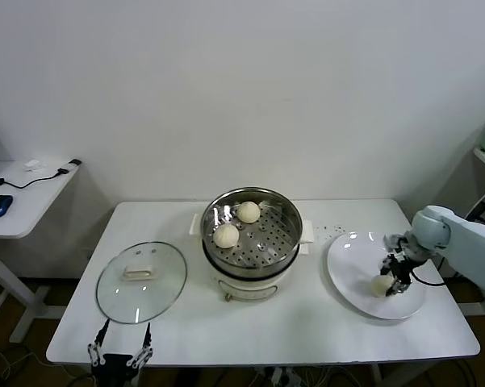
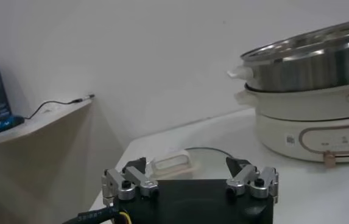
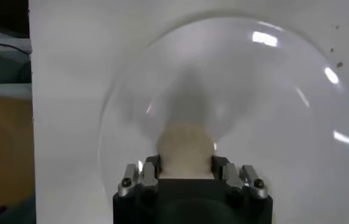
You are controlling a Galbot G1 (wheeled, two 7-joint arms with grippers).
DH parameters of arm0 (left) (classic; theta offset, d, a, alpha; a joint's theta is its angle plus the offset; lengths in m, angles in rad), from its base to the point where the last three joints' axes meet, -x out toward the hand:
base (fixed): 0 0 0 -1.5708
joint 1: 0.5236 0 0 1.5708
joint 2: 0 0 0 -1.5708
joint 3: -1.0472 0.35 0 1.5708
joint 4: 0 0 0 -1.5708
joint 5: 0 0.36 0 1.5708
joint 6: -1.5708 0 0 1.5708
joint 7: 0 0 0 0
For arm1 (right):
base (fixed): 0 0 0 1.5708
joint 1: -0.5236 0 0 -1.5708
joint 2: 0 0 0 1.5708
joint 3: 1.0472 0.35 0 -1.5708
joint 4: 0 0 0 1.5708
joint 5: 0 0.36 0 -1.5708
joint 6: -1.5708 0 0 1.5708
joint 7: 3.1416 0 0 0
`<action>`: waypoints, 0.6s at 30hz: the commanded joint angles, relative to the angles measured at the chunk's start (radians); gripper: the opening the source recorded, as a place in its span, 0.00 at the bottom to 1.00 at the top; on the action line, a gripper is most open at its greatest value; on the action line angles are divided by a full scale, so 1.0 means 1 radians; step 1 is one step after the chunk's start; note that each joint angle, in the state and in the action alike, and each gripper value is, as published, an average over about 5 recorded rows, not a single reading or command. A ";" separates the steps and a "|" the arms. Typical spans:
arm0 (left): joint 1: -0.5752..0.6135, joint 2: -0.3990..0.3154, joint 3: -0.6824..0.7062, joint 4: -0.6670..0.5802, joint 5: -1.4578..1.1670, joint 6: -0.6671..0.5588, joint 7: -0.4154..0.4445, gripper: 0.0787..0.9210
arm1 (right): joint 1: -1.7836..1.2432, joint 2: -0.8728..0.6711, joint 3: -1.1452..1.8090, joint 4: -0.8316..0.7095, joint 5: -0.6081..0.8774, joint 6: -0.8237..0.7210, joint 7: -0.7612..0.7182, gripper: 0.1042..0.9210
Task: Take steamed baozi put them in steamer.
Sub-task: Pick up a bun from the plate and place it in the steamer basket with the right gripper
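1. Cream-white baozi (image 1: 381, 285) sits clamped in the right claw (image 1: 391, 285), fingers closed against both its sides, on the white plate (image 1: 351, 262); plate lies near the desk (image 1: 307, 322) right edge.
2. Left claw (image 1: 119, 352) spread wide, empty, at the desk front edge beside the glass lid (image 1: 141, 282); steamer (image 1: 252, 240) mid-desk holds two baozi.

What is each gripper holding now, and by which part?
The right gripper holds a baozi by its sides, on the plate. The left gripper holds nothing.

Right gripper (image 3: 186, 176) covers near half of baozi (image 3: 185, 146) in wrist view. Steamer (image 2: 320, 103) cut off at frame edge. Left gripper (image 1: 119, 357) half out of head view.
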 commanded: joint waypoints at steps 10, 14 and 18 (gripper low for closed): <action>0.004 0.002 0.000 0.002 0.000 -0.002 0.000 0.88 | 0.697 0.402 -0.318 -0.035 -0.087 0.714 -0.145 0.56; 0.003 0.001 0.002 0.006 0.003 -0.001 0.000 0.88 | 0.703 0.505 -0.275 -0.006 -0.141 0.790 -0.131 0.56; -0.001 -0.001 0.008 0.012 0.013 -0.002 0.000 0.88 | 0.654 0.596 -0.219 0.045 -0.231 0.838 -0.105 0.56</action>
